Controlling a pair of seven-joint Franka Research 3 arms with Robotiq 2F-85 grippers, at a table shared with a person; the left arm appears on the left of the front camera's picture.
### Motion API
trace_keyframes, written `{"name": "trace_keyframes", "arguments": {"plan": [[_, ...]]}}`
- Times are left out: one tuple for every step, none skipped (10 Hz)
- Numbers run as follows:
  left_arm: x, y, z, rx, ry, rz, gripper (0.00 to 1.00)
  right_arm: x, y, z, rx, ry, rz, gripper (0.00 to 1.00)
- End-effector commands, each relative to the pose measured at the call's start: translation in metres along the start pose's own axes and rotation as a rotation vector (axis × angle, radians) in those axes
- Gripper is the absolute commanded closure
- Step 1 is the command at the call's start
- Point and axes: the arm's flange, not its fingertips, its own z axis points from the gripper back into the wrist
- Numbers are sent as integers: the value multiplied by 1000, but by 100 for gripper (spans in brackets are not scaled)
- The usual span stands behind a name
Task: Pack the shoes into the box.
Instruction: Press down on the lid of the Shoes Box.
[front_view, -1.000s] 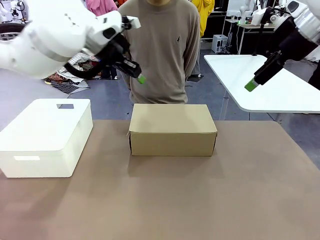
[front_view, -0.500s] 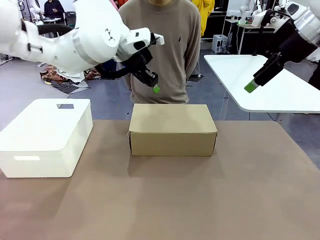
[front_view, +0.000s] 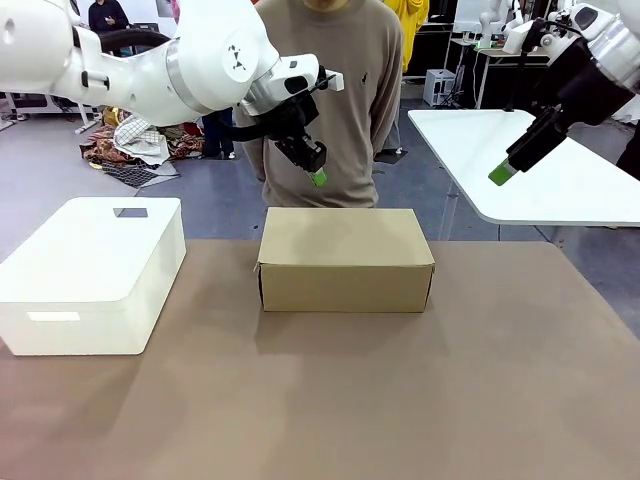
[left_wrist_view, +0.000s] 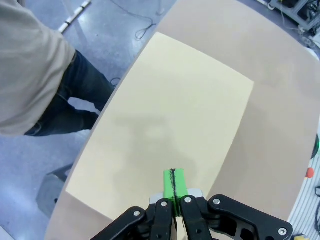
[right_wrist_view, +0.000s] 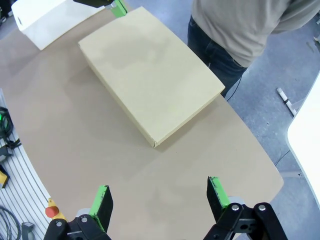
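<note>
tan box (front_view: 345, 258) on brown table (front_view: 400, 400) (white container (front_view: 90, 272) beside).

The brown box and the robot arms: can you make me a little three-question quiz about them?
1. True or false: the box has its lid shut.
2. Which gripper is open? A) left gripper B) right gripper
3. Fill in: left of the box sits a white ____.

Key: 1 true; 2 B; 3 container.
</note>
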Motion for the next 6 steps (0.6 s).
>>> {"name": "trace_keyframes", "arguments": {"plan": [[-8, 0, 0, 17, -3, 6, 100, 3, -2, 0, -18, 4, 2, 0], [-8, 0, 0, 17, -3, 6, 100, 3, -2, 0, -18, 4, 2, 0], [-8, 0, 0, 17, -3, 6, 100, 3, -2, 0, -18, 4, 2, 0], [-8, 0, 0, 17, -3, 6, 100, 3, -2, 0, -18, 4, 2, 0], [-1, 1, -1, 0, 0, 3, 100, 3, -2, 0, -18, 4, 2, 0], [16, 6, -3, -6, 46, -7, 100, 3, -2, 0, -18, 4, 2, 0]]}}
